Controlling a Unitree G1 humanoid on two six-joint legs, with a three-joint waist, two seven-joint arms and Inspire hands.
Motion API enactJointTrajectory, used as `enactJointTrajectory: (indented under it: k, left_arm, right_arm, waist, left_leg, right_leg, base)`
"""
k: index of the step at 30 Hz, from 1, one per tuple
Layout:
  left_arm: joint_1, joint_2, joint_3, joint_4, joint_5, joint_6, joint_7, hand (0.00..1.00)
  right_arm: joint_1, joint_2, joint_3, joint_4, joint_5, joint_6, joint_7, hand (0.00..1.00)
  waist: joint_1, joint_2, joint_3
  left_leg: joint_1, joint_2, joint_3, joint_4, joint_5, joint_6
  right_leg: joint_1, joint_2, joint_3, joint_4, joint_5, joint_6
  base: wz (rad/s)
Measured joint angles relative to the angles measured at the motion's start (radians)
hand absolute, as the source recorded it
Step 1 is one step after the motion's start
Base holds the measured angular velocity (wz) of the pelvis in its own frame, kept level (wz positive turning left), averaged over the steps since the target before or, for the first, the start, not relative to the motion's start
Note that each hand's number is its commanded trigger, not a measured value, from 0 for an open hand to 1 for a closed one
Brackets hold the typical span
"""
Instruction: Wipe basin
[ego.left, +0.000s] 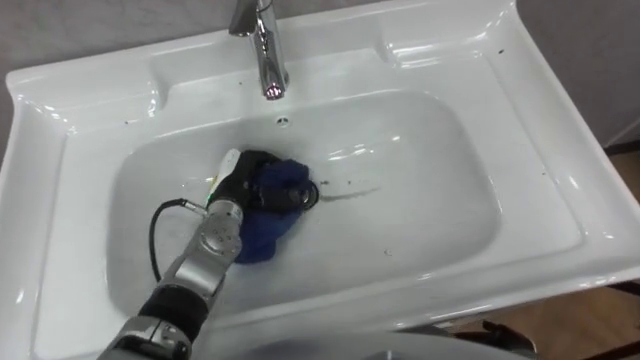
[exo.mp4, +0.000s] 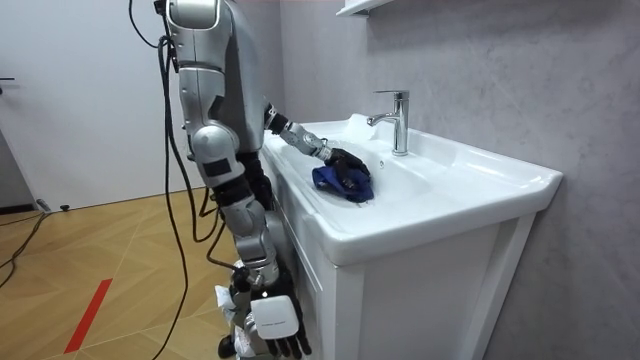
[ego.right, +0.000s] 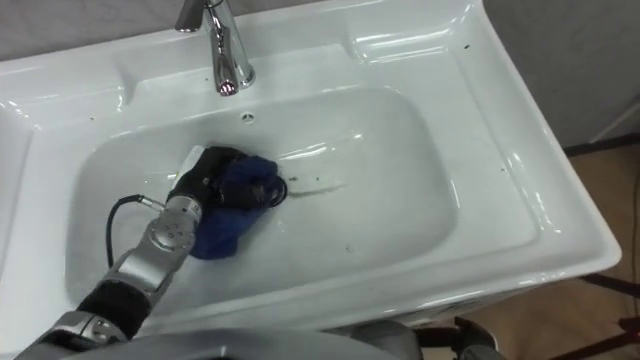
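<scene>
left hand (ego.left: 245, 182): fingers clenched on blue cloth (ego.left: 264, 232) inside the white basin (ego.left: 430, 195);
right hand (exo.mp4: 274, 322): hangs low, open

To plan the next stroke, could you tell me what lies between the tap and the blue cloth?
Only the small overflow hole, on otherwise bare white basin wall between tap and blue cloth; the left eye view shows it.

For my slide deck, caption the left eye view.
Left robot hand grips a blue cloth inside the white basin, below the chrome tap.
</scene>
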Motion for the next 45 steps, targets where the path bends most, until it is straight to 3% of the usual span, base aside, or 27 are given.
enactJointTrajectory:
  k: [4,6,11,20,25,28,30,33,38,45]
  left_arm:
    - [-0.039,-0.012,-0.025,0.034,-0.073,-0.015,0.000,1.00]
    - [-0.058,-0.027,-0.042,0.069,-0.119,-0.021,0.000,1.00]
    - [-0.094,-0.060,-0.045,0.112,-0.179,-0.023,0.000,1.00]
    - [-0.143,-0.072,-0.088,0.134,-0.270,-0.023,0.000,1.00]
    - [-0.155,-0.061,-0.096,0.100,-0.296,0.014,0.000,1.00]
    - [-0.163,-0.057,-0.128,0.052,-0.338,0.045,0.000,1.00]
    - [-0.169,-0.061,-0.168,0.043,-0.340,0.046,0.000,1.00]
    - [-0.176,-0.086,-0.229,-0.029,-0.337,0.079,-0.026,1.00]
    - [-0.202,-0.091,-0.253,-0.100,-0.355,0.080,-0.065,1.00]
    - [-0.209,-0.089,-0.259,-0.100,-0.354,0.081,-0.087,1.00]
  right_arm:
    - [-0.004,0.001,0.021,-0.006,0.003,0.000,0.003,0.00]
    - [-0.003,0.001,0.030,-0.006,0.014,0.000,0.011,0.00]
    - [-0.004,0.007,0.031,-0.011,0.020,0.000,0.011,0.00]
    - [-0.014,0.011,0.073,-0.012,0.109,0.001,0.009,0.00]
    - [-0.020,0.009,0.076,-0.013,0.119,0.005,0.010,0.00]
    - [-0.034,0.000,0.089,-0.010,0.119,0.010,0.012,0.00]
    - [-0.047,0.002,0.091,-0.012,0.110,0.009,0.012,0.00]
    - [-0.054,0.004,0.097,-0.019,0.113,0.001,0.013,0.00]
    - [-0.050,0.003,0.099,-0.024,0.142,-0.005,-0.002,0.00]
    - [-0.060,0.003,0.109,-0.018,0.141,-0.021,-0.009,0.00]
  waist:
    - [-0.002,-0.012,-0.0013]
    - [-0.005,-0.019,-0.0056]
    - [-0.026,-0.025,-0.0057]
    - [-0.037,-0.049,-0.0047]
    - [-0.050,-0.047,-0.0064]
    - [-0.059,-0.034,-0.0090]
    - [-0.079,-0.030,-0.0082]
    - [-0.131,-0.019,-0.0039]
    - [-0.155,-0.003,0.0098]
    - [-0.156,-0.002,0.0105]
  left_leg:
    - [-0.019,0.000,0.014,0.001,0.000,0.000]
    - [-0.019,0.000,0.033,0.003,0.000,0.000]
    - [-0.029,-0.001,0.041,0.015,0.000,0.000]
    - [-0.049,-0.002,0.066,0.017,0.000,0.000]
    - [-0.075,-0.005,0.070,0.028,-0.001,0.001]
    - [-0.093,-0.007,0.069,0.032,0.001,0.004]
    - [-0.095,-0.007,0.069,0.031,0.001,0.005]
    - [-0.098,-0.004,0.066,0.031,0.001,0.005]
    - [-0.097,-0.002,0.063,0.030,0.001,0.005]
    - [-0.100,-0.003,0.061,0.030,0.001,0.005]
  right_leg:
    - [-0.032,-0.003,0.002,0.018,0.002,-0.001]
    - [-0.034,-0.002,0.011,0.018,0.003,0.000]
    - [-0.048,-0.003,0.021,0.028,0.004,0.001]
    - [-0.082,-0.002,0.043,0.047,0.006,0.003]
    - [-0.103,-0.004,0.053,0.046,0.012,0.009]
    - [-0.115,-0.007,0.051,0.044,0.017,0.012]
    - [-0.116,-0.008,0.051,0.044,0.017,0.012]
    - [-0.109,-0.006,0.047,0.030,0.026,0.009]
    - [-0.104,-0.005,0.046,0.027,0.028,0.007]
    - [-0.104,-0.006,0.042,0.025,0.027,0.007]
  base:
    - [-0.11]
    - [-0.12]
    - [-0.06]
    - [-0.05]
    - [0.00]
    - [0.05]
    - [0.00]
    - [-0.02]
    - [-0.05]
    - [0.03]
